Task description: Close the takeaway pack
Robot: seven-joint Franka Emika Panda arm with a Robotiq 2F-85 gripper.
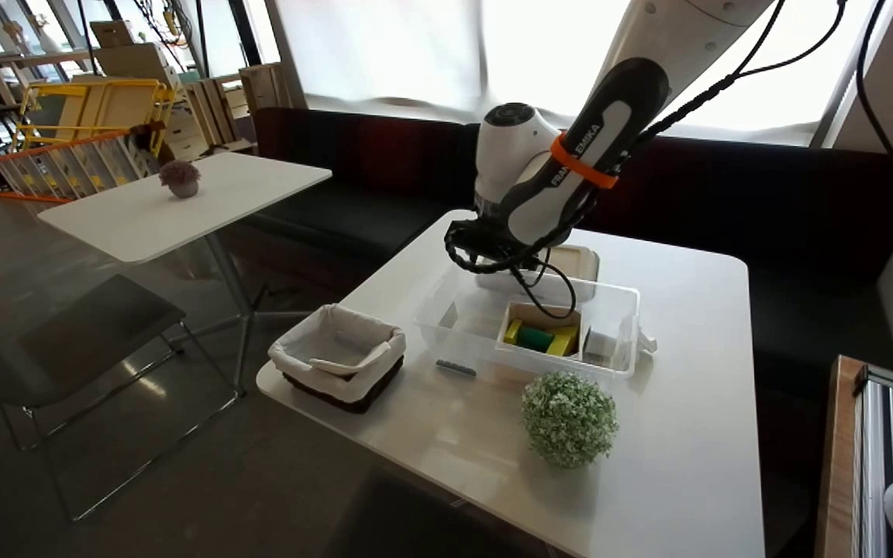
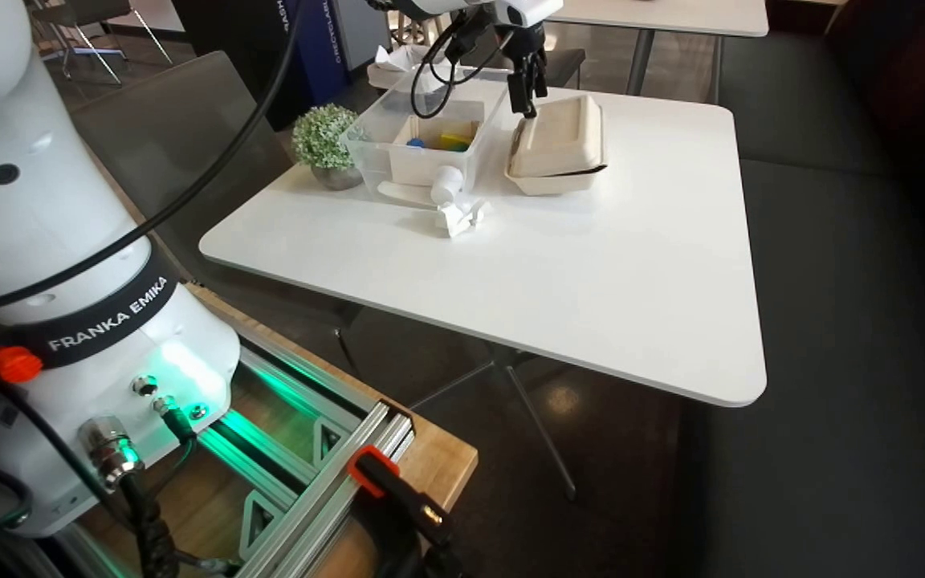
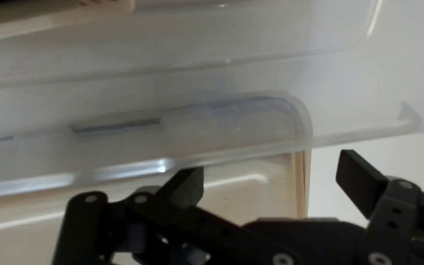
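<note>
The takeaway pack is a beige clamshell box (image 2: 563, 136) on the white table, beside the clear plastic bin. Its lid lies down over the base, with a narrow dark gap along the near edge. In an exterior view the pack (image 1: 577, 262) is partly hidden behind the bin and arm. My gripper (image 2: 534, 103) is over the pack's edge on the bin side, pointing down. In the wrist view the gripper (image 3: 272, 178) is wide open and empty, one finger over the pack (image 3: 248, 195) and one over the bare table. I cannot tell whether a finger touches the lid.
The clear plastic bin (image 1: 636, 318) stands close to the pack and its rim crosses the wrist view (image 3: 123, 169). It holds a small open box (image 1: 508, 314) with yellow and green pieces. A leafy plant (image 1: 569, 420), lined basket (image 1: 396, 341) and crumpled paper (image 2: 460, 218) are nearby.
</note>
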